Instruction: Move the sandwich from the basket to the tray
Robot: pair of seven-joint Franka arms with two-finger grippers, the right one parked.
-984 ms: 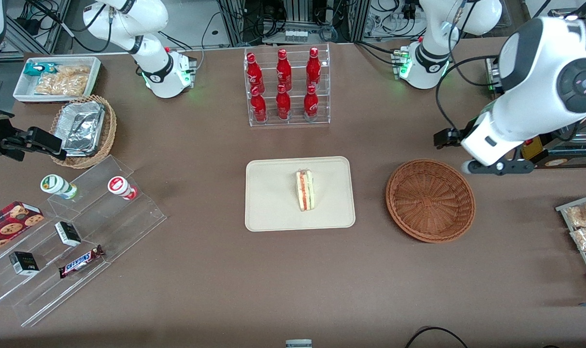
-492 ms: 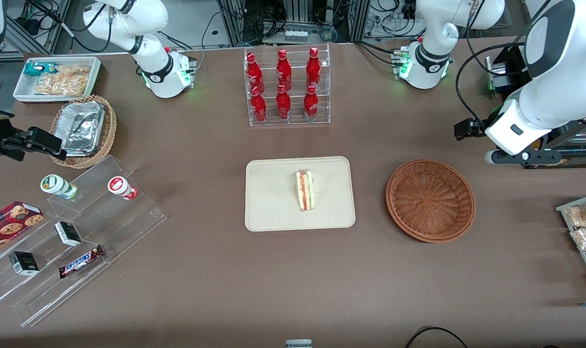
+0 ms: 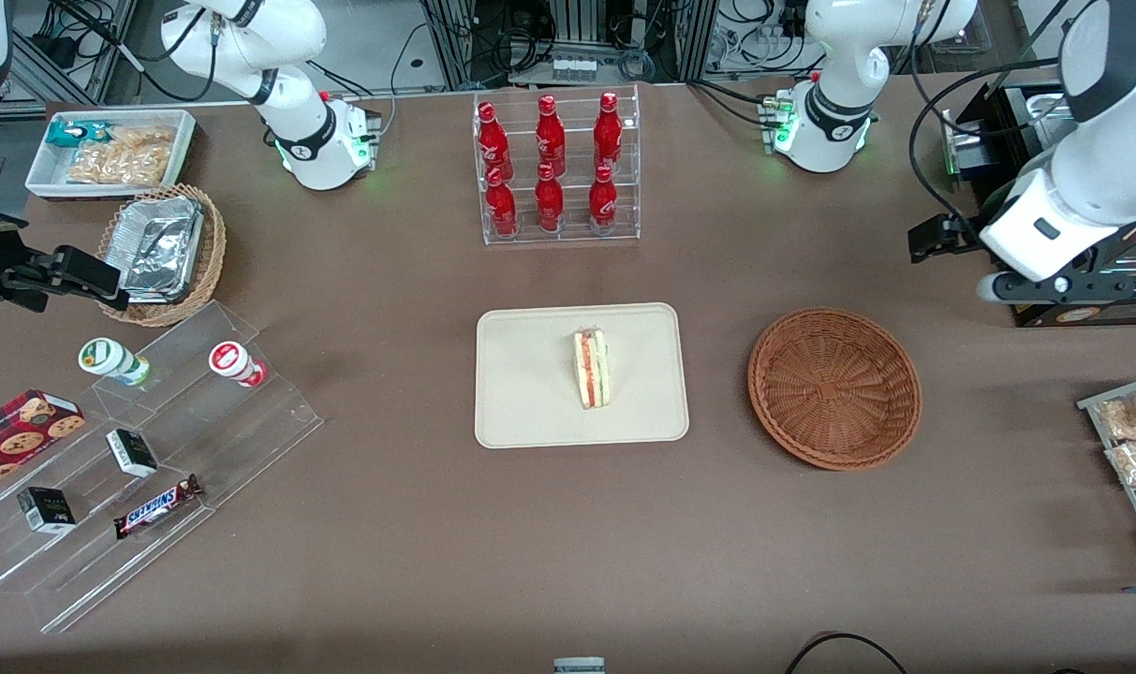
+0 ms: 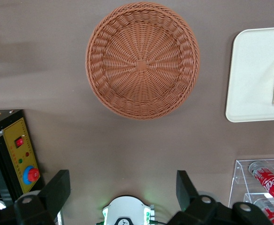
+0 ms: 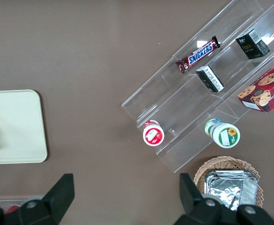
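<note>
Since a second ago the left arm has pulled back toward the working arm's end of the table, and its gripper now hangs high with fingers spread wide, holding nothing. Below it and nearer the front camera sits the basket, with nothing in it. Farther toward the parked arm's end lies the tray, and the sandwich rests on it, filling edge up, well apart from the gripper. Just beside the gripper stands a black control box with a yellow panel and red buttons. Red bottles stand in a clear rack; the wrist view reads "Coca" on one. On the clear stepped stand lies a bar marked "SNICKERS".
</note>
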